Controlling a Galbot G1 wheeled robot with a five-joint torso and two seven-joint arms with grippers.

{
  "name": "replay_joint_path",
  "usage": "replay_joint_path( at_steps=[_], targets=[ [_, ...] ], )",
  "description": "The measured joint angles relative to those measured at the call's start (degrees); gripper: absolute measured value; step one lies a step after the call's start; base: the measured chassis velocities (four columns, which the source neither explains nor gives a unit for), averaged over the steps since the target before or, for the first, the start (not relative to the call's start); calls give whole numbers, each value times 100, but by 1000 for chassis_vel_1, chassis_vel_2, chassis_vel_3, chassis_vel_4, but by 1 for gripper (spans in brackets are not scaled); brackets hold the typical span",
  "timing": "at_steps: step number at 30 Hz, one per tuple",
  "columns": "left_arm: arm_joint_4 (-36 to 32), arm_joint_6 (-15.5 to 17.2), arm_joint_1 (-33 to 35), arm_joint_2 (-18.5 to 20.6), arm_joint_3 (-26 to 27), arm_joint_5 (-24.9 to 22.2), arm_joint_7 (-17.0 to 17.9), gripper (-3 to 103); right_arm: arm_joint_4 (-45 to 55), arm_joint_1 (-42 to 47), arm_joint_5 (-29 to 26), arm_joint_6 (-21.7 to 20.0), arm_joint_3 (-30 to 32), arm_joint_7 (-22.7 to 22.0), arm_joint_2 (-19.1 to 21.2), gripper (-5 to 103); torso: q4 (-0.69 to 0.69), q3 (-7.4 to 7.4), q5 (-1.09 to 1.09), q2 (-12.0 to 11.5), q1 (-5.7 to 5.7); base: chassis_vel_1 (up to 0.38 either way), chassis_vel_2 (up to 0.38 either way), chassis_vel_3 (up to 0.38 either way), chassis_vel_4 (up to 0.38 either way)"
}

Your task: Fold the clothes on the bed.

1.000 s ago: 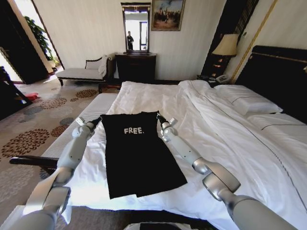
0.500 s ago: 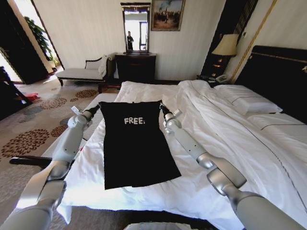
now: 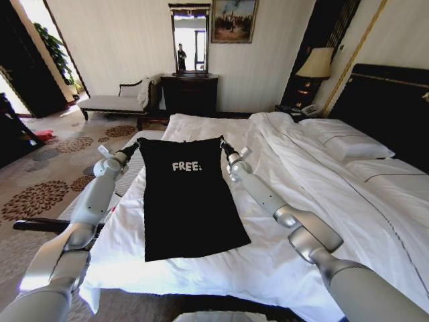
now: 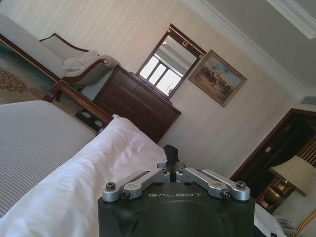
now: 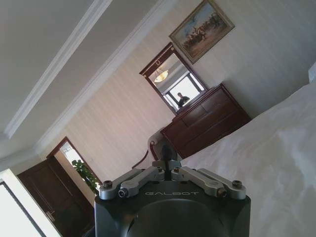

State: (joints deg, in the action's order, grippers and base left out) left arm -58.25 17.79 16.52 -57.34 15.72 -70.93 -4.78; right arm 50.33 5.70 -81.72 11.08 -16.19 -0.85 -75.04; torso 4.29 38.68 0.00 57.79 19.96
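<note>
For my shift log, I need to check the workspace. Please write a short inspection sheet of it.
Surface: bed, white sheets, wrinkled.
Job's things: black T-shirt, held up by its top corners, lower part lying on the bed.
Clutter: nothing seen.
Grippers: left gripper shut on the T-shirt's corner; right gripper shut on the other corner.
Cables: nothing seen.
Surroundings: dresser, mirror, chaise longue, lamp, patterned carpet.

Bare white bed [image 3: 201, 131] ahead of both claws, nothing in the way. Rumpled duvet [image 3: 301, 161] beside right gripper [image 3: 224, 145]. Bench [image 3: 114, 174] under left gripper [image 3: 133, 146].
</note>
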Motion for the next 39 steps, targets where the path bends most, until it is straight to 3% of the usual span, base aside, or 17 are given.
replay_joint_path(
  at_steps=[6, 9, 10, 12, 15, 18, 19, 22, 27, 34, 39],
  targets=[
    [-826, 18, 738, 327, 160, -124, 126, 0, 787, 330, -90, -32, -151, -234, 442, 1, 1, 0, 1, 0, 0, 0, 0, 0, 0],
    [-1955, 25, 1691, 663, 423, -207, 212, 0, 1576, 772, -138, -78, -185, -410, 1170, 1, -2, -1, 0, 0, -1, 0, 0, 0, 0],
    [-1955, 25, 1691, 663, 423, -207, 212, 0, 1576, 772, -138, -78, -185, -410, 1170, 1, -2, -1, 0, 0, -1, 0, 0, 0, 0],
    [-2740, 34, 2427, 938, 762, -306, 249, 0, 2081, 1211, -154, -101, -142, -459, 1752, 1, 6, -2, 2, 1, -2, 0, 0, 0, 0],
    [-3121, 47, 2929, 1146, 1005, -371, 264, 0, 2476, 1555, -199, -131, -89, -545, 2055, 1, 10, -2, 3, 1, -2, 0, 0, 0, 0],
    [-3572, 68, 3755, 1468, 1384, -402, 238, 0, 3023, 2071, -208, -148, 52, -683, 2383, 1, 1, -2, 2, 1, -2, 0, 0, 0, 0],
    [-3572, 68, 3755, 1468, 1384, -402, 238, 0, 3023, 2071, -208, -148, 52, -683, 2383, 1, 1, -2, 2, 1, -2, 0, 0, 0, 0],
    [-3959, 70, 4586, 1630, 1783, -338, 179, 0, 3468, 2548, -123, -148, 285, -805, 2553, 1, -3, -2, 1, 1, -3, 0, 0, 0, 0],
    [-4429, 54, 5372, 1507, 2130, -136, 144, 0, 3953, 3095, -45, -128, 667, -990, 2703, 1, 2, -2, 1, 1, -1, 0, 0, 0, 0],
    [-4766, -16, 6255, 1428, 2479, 207, 91, 0, 4764, 4260, 176, -108, 1074, -1112, 3091, 1, 5, -1, 1, 1, -1, 0, 0, 0, 0],
    [-4902, -24, 6718, 1407, 2704, 469, 42, 0, 5039, 4812, 356, -80, 1281, -1170, 3092, 1, 2, -1, 2, 1, -2, 0, 0, 0, 0]
  ],
)
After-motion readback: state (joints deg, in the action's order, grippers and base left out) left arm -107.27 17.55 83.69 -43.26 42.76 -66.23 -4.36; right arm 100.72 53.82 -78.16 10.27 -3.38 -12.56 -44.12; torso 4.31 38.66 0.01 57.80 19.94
